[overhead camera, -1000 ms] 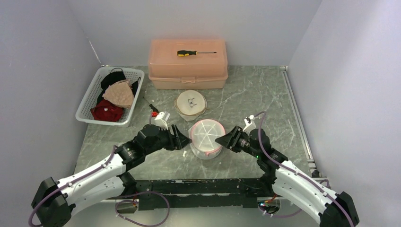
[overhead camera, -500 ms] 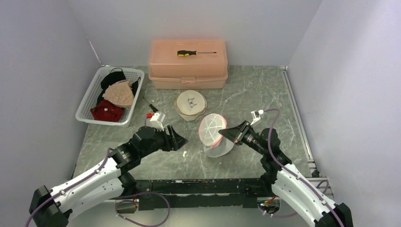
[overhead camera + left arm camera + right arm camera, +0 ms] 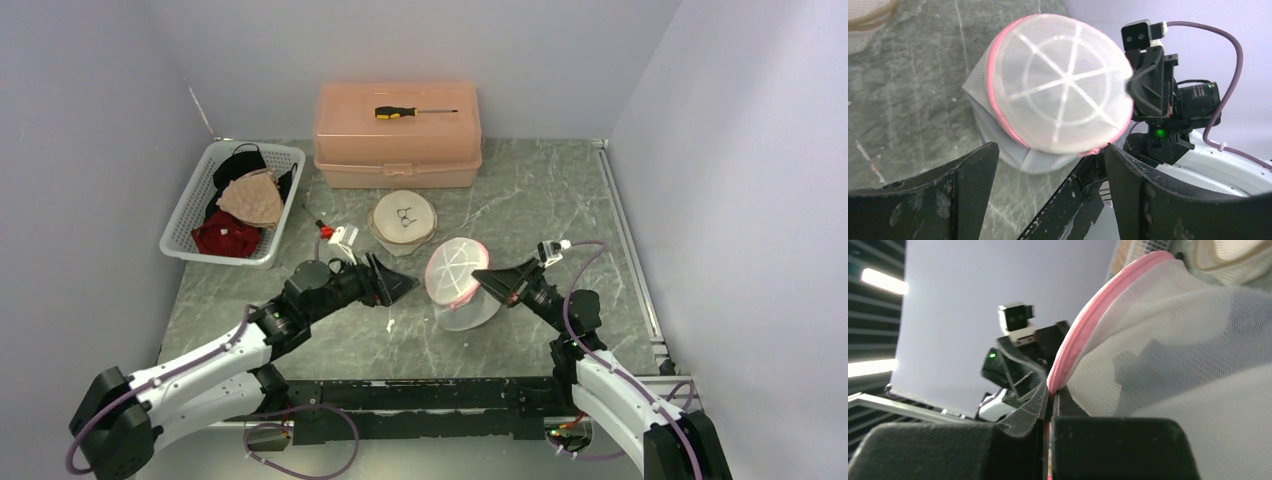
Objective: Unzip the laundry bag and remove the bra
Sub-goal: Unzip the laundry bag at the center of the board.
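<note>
— In the middle of the desk (image 3: 560,200), between the two arms: that's where the laundry bag (image 3: 452,272) sits?

— Yes. It is tipped up on its lower edge, with the round mesh face turned up and towards the left arm.

— Who has hold of it?

— The right gripper (image 3: 479,277). Its fingers are pressed together on the pink zipper (image 3: 1083,335) at the bag's right-hand rim. I cannot tell whether the pull tab is between them or only the zipper band.

— And the left gripper (image 3: 398,280)?

— Spread wide, holding nothing. It sits just beside the bag on its left and points straight at the mesh face.

— So what does the next move hang on?

— The zipper runs as a ring around the rim, and the pinch is on the side away from the left arm. I'd judge the left gripper has to steady the near side while the right one draws the zipper along that ring.

— Where is the bra?

— Presumably inside. The right wrist view shows only a dark shape through the mesh, too vague to name.

— Any risk?

— The bag is light and may simply turn with the pull.
</note>
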Robot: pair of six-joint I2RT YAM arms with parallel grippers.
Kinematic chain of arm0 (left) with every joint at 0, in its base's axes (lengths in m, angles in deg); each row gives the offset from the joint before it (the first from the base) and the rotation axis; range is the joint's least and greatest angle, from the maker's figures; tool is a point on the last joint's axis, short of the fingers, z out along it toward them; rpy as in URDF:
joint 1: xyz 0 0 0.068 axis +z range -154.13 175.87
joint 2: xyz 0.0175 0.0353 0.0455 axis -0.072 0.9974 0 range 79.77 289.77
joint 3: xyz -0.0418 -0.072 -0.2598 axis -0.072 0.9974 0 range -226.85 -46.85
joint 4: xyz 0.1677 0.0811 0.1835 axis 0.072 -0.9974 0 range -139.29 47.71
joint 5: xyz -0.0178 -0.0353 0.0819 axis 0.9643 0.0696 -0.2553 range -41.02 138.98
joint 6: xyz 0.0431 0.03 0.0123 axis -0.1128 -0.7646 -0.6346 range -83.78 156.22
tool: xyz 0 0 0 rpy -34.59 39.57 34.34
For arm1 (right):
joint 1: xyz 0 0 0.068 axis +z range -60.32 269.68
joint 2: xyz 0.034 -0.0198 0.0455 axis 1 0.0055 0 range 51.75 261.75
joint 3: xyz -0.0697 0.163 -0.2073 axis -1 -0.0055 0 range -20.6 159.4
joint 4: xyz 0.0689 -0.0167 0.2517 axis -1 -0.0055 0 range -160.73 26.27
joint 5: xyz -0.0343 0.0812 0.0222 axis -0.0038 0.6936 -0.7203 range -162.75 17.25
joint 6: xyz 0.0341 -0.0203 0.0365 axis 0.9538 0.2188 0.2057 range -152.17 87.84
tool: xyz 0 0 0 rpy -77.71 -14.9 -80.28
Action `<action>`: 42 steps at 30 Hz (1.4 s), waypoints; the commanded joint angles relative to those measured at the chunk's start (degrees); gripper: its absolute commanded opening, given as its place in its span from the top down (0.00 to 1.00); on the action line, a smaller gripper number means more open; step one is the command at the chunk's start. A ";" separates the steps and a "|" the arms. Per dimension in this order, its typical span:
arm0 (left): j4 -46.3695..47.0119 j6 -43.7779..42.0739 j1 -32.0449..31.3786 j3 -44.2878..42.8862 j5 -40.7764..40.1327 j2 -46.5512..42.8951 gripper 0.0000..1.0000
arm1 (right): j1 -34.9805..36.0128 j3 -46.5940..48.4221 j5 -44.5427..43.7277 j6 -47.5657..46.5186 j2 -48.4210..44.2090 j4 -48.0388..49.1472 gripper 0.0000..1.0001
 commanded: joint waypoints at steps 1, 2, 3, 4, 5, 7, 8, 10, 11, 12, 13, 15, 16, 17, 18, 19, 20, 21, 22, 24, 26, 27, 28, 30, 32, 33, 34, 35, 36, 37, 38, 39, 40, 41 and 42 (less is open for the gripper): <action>13.51 4.52 0.05 1.67 3.64 3.94 0.16 | -0.23 1.13 1.53 4.39 0.14 15.75 1.00; 15.15 5.59 0.05 2.24 3.62 4.93 0.15 | -0.32 1.31 1.32 4.57 0.13 16.59 1.00; 16.70 6.86 0.05 2.83 3.54 5.46 0.14 | -0.32 1.64 1.22 4.77 0.22 17.39 1.00; 18.58 7.84 0.05 3.51 3.30 5.93 0.12 | -0.28 1.83 1.20 4.99 0.45 18.37 1.00; 20.44 8.79 0.13 4.26 3.12 6.16 0.08 | -0.30 2.07 1.24 5.29 0.83 19.59 1.00; 23.05 9.80 0.14 5.10 2.74 6.32 0.06 | -0.29 2.57 1.53 6.18 2.46 22.30 1.00; 23.72 9.72 0.22 5.10 2.82 6.34 0.06 | -0.29 2.55 1.52 6.94 3.28 23.73 1.00; 24.08 9.31 0.25 4.63 3.04 6.52 0.06 | -0.31 2.53 1.45 8.50 5.37 27.24 1.00; 24.37 9.04 0.23 4.34 3.27 6.69 0.06 | -0.32 2.53 1.53 9.27 6.38 29.29 1.00; 25.13 8.86 0.23 4.14 3.57 6.99 0.06 | -0.33 2.45 1.64 10.21 7.53 31.26 1.00; 26.08 8.91 0.31 4.10 3.82 7.34 0.06 | -0.27 2.30 1.58 11.10 8.58 33.25 1.00; 28.07 9.31 0.32 4.10 4.24 8.49 0.06 | -0.28 2.10 1.55 12.76 10.61 37.26 1.00; 28.95 9.51 0.32 4.03 4.41 9.24 0.06 | -0.23 2.09 1.69 13.45 11.49 39.08 1.00; 29.73 9.68 0.32 4.02 4.84 10.01 0.08 | -0.25 2.09 1.77 14.30 12.33 41.34 1.00; 30.53 10.00 0.32 3.88 5.32 10.89 0.08 | -0.23 2.09 1.89 14.80 12.92 42.48 1.00; 31.48 10.40 0.34 3.90 5.60 12.21 0.08 | -0.20 2.16 1.91 15.14 13.36 43.33 1.00; 32.79 10.73 0.32 4.04 5.95 13.17 0.09 | -0.19 2.22 1.96 15.37 13.58 43.87 1.00; 34.15 11.18 0.34 4.09 6.34 14.11 0.09 | -0.19 2.29 2.00 15.41 13.64 43.98 1.00; 35.17 11.54 0.34 4.17 6.63 15.03 0.09 | -0.22 2.36 1.99 15.42 13.52 43.93 1.00; 36.64 12.21 0.37 4.27 7.02 16.34 0.09 | -0.22 2.66 2.13 15.27 12.92 43.19 1.00; 38.34 12.66 0.37 4.27 7.47 17.41 0.09 | -0.26 2.82 2.16 15.10 12.27 42.53 1.00; 39.05 12.85 0.40 4.23 7.53 18.01 0.09 | -0.27 2.87 2.20 14.98 11.90 42.13 1.00; 39.68 13.10 0.31 4.07 7.68 18.59 0.09 | -0.20 2.94 2.23 14.91 11.52 41.74 1.00; 40.97 13.44 0.40 3.44 8.17 19.96 0.10 | -0.24 2.91 2.26 14.74 10.91 40.92 1.00; 42.27 13.84 0.35 2.79 8.70 21.44 0.10 | -0.19 2.88 2.17 14.78 10.50 40.67 1.00; 43.01 13.98 0.35 2.52 9.07 22.63 0.11 | -0.25 2.88 2.16 14.84 10.40 40.55 1.00; 43.84 14.35 0.36 2.37 9.26 23.45 0.11 | -0.23 2.81 2.16 14.93 10.30 40.74 1.00; 45.17 14.71 0.34 2.22 9.46 24.57 0.12 | -0.20 2.75 2.12 15.04 10.37 41.00 1.00; 46.62 15.13 0.32 2.24 9.69 25.67 0.12 | -0.19 2.74 2.10 15.20 10.43 41.19 1.00; 48.20 15.56 0.37 2.17 9.94 26.80 0.12 | -0.22 2.69 2.12 15.36 10.46 41.41 1.00; 49.95 15.93 0.36 2.21 10.33 27.96 0.13 | -0.18 2.66 2.09 15.41 10.46 41.51 1.00; 51.60 16.58 0.37 2.31 10.59 29.01 0.13 | -0.20 2.74 2.07 15.48 10.46 41.53 1.00; 53.21 17.07 0.37 2.36 10.86 30.14 0.14 | -0.21 2.72 2.09 15.50 10.40 41.54 1.00; 55.31 17.73 0.40 2.34 11.02 31.12 0.14 | -0.22 2.73 2.09 15.50 10.38 41.54 1.00; 56.74 18.21 0.33 2.28 11.17 32.02 0.15 | -0.23 2.70 2.07 15.50 10.38 41.54 1.00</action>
